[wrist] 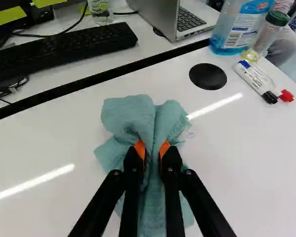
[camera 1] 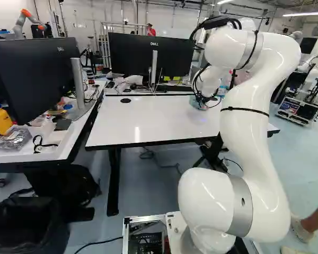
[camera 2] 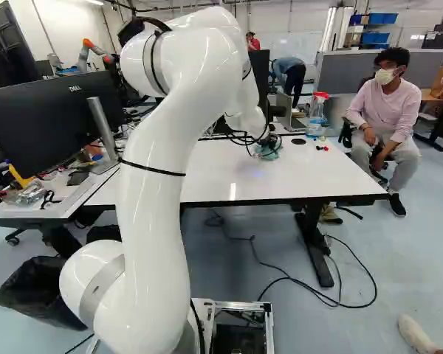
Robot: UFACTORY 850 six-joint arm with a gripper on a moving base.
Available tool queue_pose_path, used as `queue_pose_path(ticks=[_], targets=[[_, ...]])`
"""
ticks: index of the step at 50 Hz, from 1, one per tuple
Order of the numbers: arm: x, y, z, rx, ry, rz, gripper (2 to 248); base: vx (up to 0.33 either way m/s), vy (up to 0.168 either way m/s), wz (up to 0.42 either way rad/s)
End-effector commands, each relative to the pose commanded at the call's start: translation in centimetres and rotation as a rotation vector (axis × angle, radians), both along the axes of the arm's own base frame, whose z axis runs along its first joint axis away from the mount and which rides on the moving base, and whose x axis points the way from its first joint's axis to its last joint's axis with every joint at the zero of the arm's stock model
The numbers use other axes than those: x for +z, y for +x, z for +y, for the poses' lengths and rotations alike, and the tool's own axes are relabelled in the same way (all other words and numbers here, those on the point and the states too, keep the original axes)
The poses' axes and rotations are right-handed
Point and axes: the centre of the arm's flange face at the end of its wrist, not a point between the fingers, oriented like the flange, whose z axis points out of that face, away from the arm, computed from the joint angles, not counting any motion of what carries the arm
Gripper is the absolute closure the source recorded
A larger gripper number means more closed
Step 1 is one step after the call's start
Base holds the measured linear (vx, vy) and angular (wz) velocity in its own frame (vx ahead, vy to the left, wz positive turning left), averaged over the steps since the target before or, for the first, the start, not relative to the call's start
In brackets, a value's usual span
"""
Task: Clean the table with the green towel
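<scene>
White wall [camera 1: 161, 16] with vertical conduits, behind the work area; ceiling lamp [camera 1: 305, 14], a bright strip at upper right of the left base view. Smooth pale blue-grey floor [camera 2: 406, 258]. Right base view: grey partition [camera 2: 340, 70], blue bins [camera 2: 382, 18] beyond. Bench [camera 1: 164, 119]: glossy white top, reflecting light streaks; dark legs.

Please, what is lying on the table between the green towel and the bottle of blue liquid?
The wrist view shows a round black cover on the white table, between the green towel and the blue bottle.
</scene>
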Motion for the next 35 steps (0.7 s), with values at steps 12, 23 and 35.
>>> queue_pose_path(ticks=[12, 23, 35], targets=[[0.3, -2.1, 0.0, -0.011, 0.007, 0.016, 199, 0.000, 0.000, 0.000], [0.5, -4.0, 0.7, -0.013, 0.013, 0.031, 199, 0.000, 0.000, 0.000], [0.7, -5.2, 2.4, 0.005, 0.018, 0.044, 199, 0.000, 0.000, 0.000]])
